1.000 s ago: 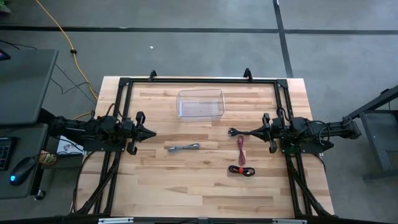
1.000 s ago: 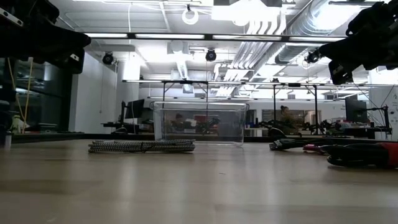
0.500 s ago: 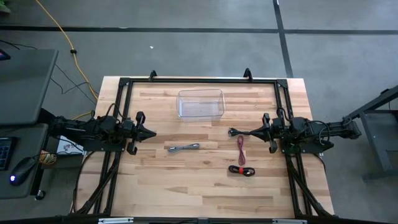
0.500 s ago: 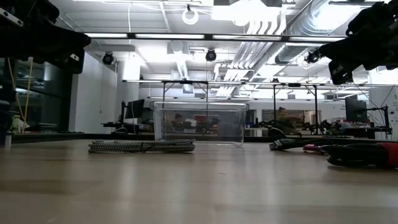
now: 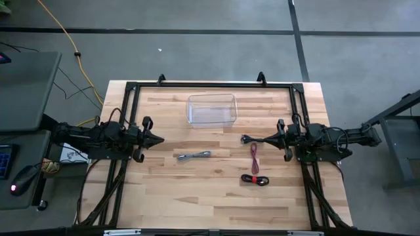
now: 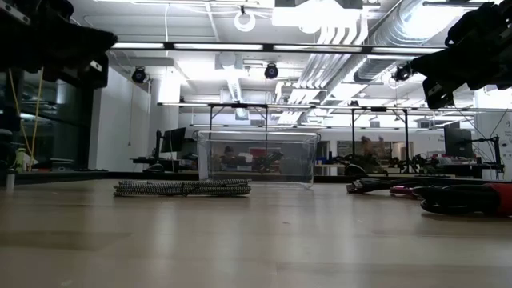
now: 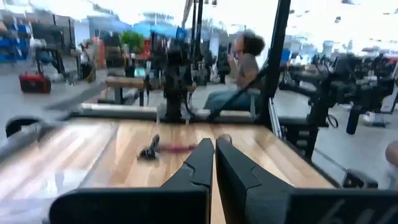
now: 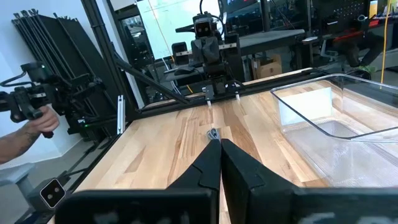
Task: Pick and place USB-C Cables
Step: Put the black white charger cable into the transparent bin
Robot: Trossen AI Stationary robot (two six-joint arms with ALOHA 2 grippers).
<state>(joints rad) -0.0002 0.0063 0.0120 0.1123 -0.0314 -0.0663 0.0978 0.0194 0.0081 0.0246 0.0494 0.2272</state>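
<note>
Near the middle of the bench lies the silver-grey cable, a short straight bundle with bare wood all round it. Toward the right side, the pink cable runs lengthwise away from the back edge, and the red and black cable lies just beyond its nearer end, apart from it. All three sit well in from the bench edges. Behind them, close to the back rail of the black frame, stands a clear plastic bin, apart from every cable. The left hand hangs above the left part of the bench, fingers pressed together and holding nothing, pointing across at the silver-grey cable. The right hand hangs above the right part, fingers likewise together and empty, its tip near the far end of the pink cable. Wide open wood lies between the two hands and along the front edge.
</note>
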